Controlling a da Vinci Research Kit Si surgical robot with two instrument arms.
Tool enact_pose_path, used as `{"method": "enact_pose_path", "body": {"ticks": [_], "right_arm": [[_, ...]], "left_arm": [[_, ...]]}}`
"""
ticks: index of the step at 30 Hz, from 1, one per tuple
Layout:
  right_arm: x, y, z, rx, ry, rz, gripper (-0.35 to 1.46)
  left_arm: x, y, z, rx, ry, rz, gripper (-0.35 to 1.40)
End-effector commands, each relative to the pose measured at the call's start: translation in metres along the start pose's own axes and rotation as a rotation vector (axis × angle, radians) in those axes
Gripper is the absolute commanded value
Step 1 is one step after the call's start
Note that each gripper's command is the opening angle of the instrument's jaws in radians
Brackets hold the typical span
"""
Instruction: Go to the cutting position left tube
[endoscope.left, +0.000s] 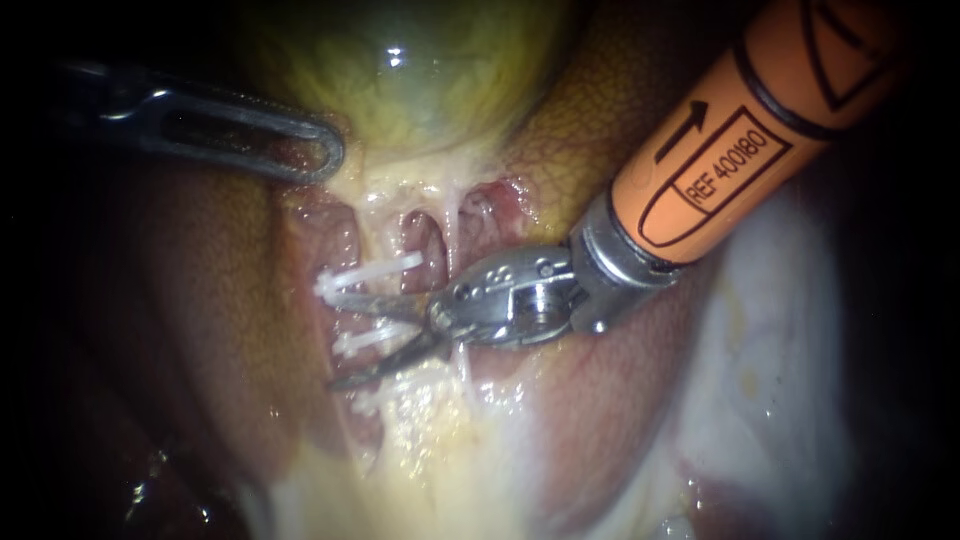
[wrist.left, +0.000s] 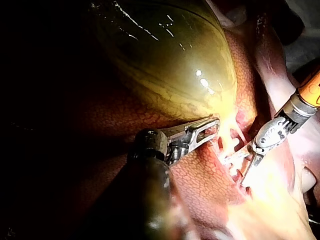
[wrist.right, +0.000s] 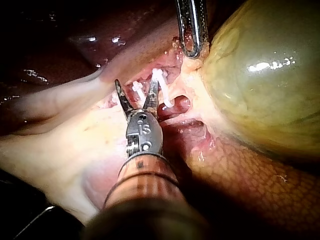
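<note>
The left instrument (endoscope.left: 336, 156), its tool clamped on the gallbladder (endoscope.left: 420, 70), presumably tensions the left tube (endoscope.left: 335, 240). The right instrument (endoscope.left: 337, 338) (tool: two blades) gapes, holding nothing, around the nearer clip (endoscope.left: 368, 337).

The gallbladder (endoscope.left: 420, 70) is yellow-green, the liver (wrist.left: 210, 185) red-brown with a fine netted pattern, the clips (endoscope.left: 370, 272) white, and the right instrument (endoscope.left: 338, 340) has an orange shaft with black lines.
</note>
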Motion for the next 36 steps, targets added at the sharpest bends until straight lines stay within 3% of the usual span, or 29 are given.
{"method": "enact_pose_path", "body": {"ticks": [1,11,21,26,36], "right_arm": [[0.0001,-0.0002,0.0000,0.001,0.000,-0.001,1.27],[0.0011,-0.0020,-0.0017,0.018,0.005,-0.002,1.27],[0.0020,-0.0030,-0.0067,0.034,0.032,0.004,1.27],[0.0020,-0.0030,-0.0086,0.031,0.036,0.012,1.27],[0.0002,-0.0016,-0.0092,0.032,0.035,0.036,1.27]], "left_arm": [[0.0000,0.0000,0.0000,0.001,0.000,0.000,-0.35],[0.0001,0.0002,-0.0002,-0.001,0.000,0.001,-0.35],[0.0000,0.0003,-0.0005,-0.001,0.000,0.001,-0.35],[0.0000,0.0003,-0.0006,-0.004,-0.001,0.001,-0.35],[0.0000,0.0003,-0.0007,-0.004,-0.001,0.001,-0.35]]}}
